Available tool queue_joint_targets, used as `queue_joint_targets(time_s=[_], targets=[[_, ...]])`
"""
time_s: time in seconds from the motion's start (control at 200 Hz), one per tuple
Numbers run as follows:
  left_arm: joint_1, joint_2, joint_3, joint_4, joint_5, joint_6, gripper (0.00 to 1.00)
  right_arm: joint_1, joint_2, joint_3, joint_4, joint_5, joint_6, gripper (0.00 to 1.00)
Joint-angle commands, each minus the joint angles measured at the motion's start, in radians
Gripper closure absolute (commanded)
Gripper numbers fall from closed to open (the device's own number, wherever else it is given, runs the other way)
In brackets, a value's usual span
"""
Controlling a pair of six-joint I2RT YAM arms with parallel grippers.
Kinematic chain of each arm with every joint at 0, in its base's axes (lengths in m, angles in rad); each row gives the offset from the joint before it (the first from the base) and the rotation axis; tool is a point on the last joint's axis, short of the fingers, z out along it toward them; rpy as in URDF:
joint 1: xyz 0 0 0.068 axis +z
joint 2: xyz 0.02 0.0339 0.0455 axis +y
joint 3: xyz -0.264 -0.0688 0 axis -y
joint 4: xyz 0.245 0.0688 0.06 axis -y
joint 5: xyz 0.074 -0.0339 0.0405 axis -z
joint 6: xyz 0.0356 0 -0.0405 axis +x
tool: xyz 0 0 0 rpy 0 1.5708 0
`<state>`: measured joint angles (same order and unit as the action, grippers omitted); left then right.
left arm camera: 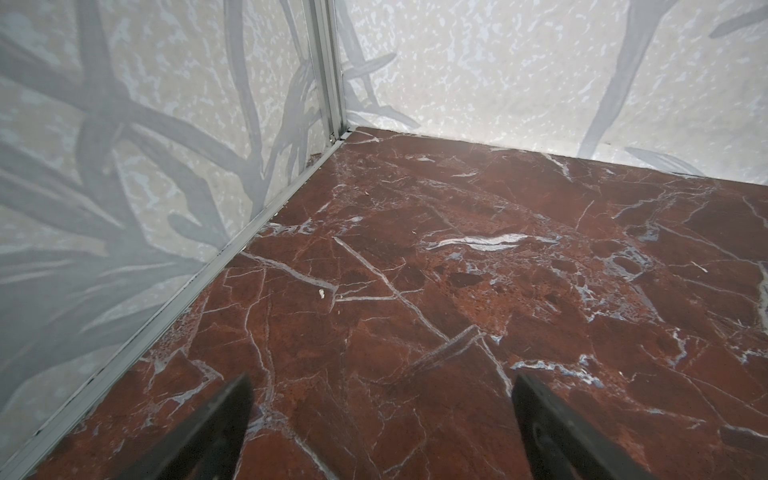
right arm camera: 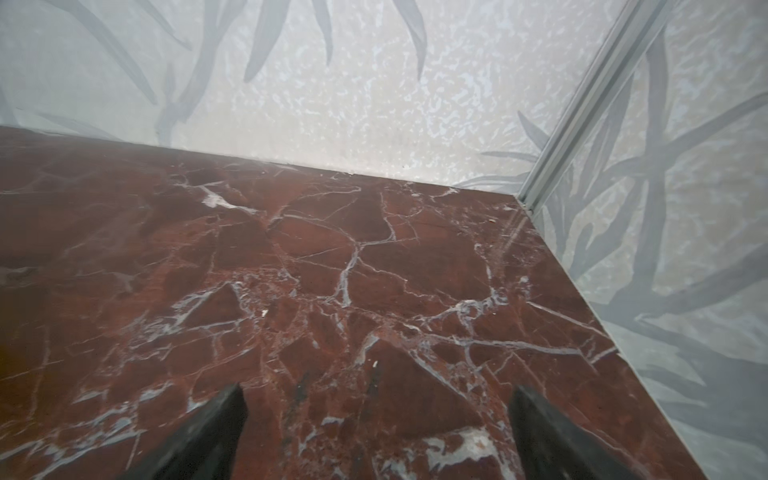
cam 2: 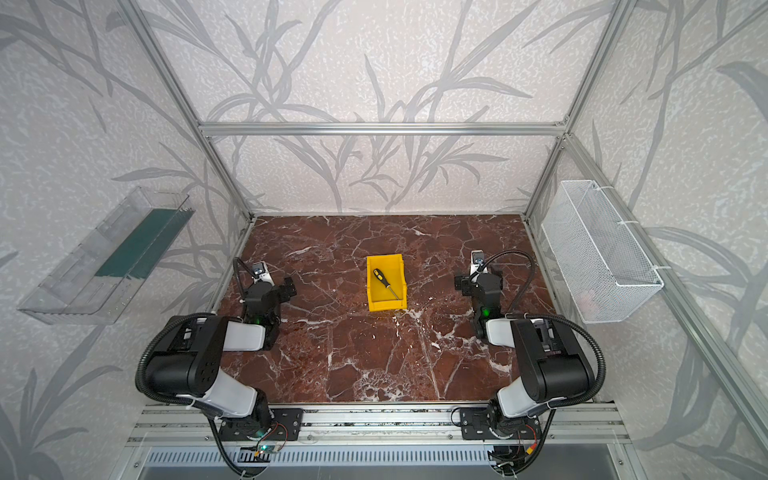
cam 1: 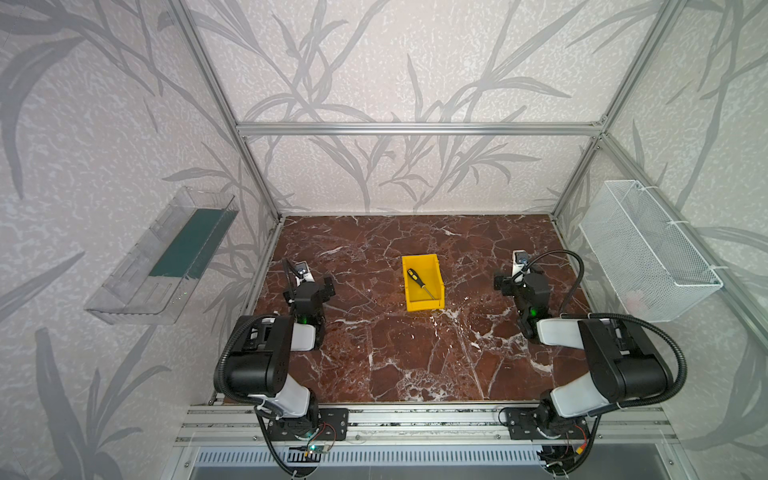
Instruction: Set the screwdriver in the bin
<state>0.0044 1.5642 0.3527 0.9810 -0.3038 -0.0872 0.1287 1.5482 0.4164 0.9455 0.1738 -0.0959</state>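
Shows the screwdriver (cam 1: pixel 420 282) lying diagonally inside the bin (cam 1: pixel 424 306) on the table (cam 1: pixel 415 357). Shows the left end effector (left arm camera: pixel 381 378) and right end effector (right arm camera: pixel 377 388) with jaws apart, empty, well away from the bin.

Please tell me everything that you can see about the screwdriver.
The screwdriver is small and slim, with a black-and-yellow handle that looks like plastic and a thin, bare metal shaft. It lies diagonally on the floor inside the yellow bin, handle toward the far left corner, tip toward the near right corner. Only the bin touches it. Both top views show it; the wrist views do not. The tip's type is too small to tell.
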Motion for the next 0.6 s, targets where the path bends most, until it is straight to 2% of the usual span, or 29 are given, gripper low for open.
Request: queue_joint_targets(time_s=[0.0,0.11,0.24,0.595], targets=[[-0.002,0.007,-0.001,0.024,0.002,0.011,0.01,-0.001,0.044,-0.048,0.054,-0.059,0.011,0.01],[-0.003,0.007,0.000,0.024,0.002,0.012,0.01,-0.001,0.023,-0.034,-0.011,-0.058,0.017,0.01],[-0.002,0.007,-0.001,0.025,0.003,0.011,0.01,-0.001,0.042,-0.047,0.048,-0.059,0.012,0.01],[-0.002,0.007,0.000,0.024,0.003,0.011,0.01,-0.001,0.038,-0.045,0.038,-0.057,0.015,0.01]])
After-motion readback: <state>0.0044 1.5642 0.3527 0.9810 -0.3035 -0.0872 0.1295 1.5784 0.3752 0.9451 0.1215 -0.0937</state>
